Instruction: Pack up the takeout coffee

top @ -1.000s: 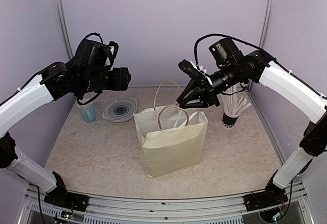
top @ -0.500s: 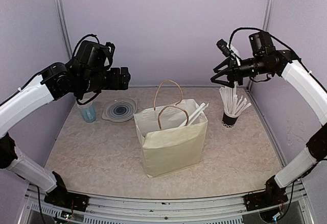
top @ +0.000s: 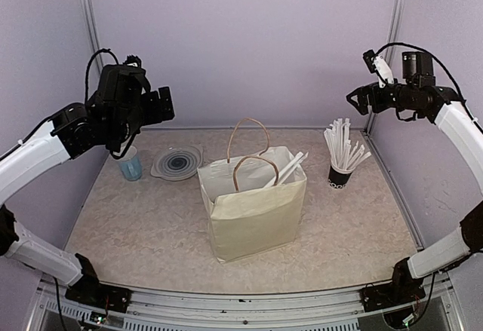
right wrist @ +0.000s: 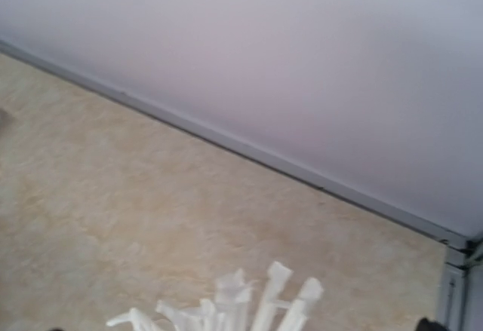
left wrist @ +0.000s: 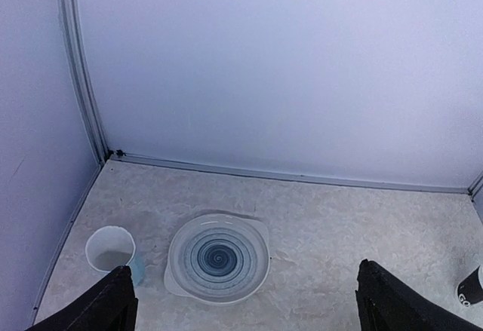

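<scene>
After the right gripper point(top: 361, 99) swung from over the paper bag point(top: 256, 214) to 2 o'clock, spread empty like the left gripper point(top: 162, 105) at 10 o'clock, straws point(top: 287, 170) leaned in the bag, and the unseen coffee cups were presumably inside.

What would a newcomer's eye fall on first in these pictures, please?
The cream paper bag standing open at the middle of the table, white straws poking from its top. Next, the black cup of straws to its right, and the swirl-patterned dish and blue cup at back left.
</scene>
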Robot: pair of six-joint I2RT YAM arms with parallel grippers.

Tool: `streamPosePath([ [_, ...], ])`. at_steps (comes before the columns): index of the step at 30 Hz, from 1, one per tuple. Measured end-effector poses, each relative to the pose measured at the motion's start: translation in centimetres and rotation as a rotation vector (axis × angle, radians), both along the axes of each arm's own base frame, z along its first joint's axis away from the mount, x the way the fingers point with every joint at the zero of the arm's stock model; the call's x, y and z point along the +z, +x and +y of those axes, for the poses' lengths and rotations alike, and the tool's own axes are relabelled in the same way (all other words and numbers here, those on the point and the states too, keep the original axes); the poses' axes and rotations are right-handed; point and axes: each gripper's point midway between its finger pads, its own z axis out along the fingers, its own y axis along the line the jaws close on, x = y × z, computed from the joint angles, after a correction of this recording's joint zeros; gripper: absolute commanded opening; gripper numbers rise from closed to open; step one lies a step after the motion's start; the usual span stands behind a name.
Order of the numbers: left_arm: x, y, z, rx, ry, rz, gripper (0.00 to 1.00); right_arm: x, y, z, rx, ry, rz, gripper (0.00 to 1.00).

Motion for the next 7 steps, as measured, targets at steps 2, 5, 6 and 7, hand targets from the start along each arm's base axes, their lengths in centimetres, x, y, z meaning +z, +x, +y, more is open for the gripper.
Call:
streamPosePath([
  [2, 0.5, -0.2, 0.5, 0.013, -0.013, -0.030, 0.99, 0.3, -0.2, -0.3, -0.013, -0.004, -0.013, 1.00],
  [5, 1.5, -0.2, 0.8, 0.023, -0.019, -0.067, 0.99, 0.6, -0.2, -0.5, -0.024, -0.009, -0.027, 0.99],
  [6, 1.6, -0.2, 0.8, 0.021, -0.013, -0.071, 0.99, 0.6, -0.2, -0.5, -0.025, -0.010, -0.028, 0.99],
  [7, 1.6, -0.1, 0.7, 0.020, -0.006, -0.071, 0.99, 0.6, -0.2, -0.5, -0.025, -0.011, -0.028, 1.00],
])
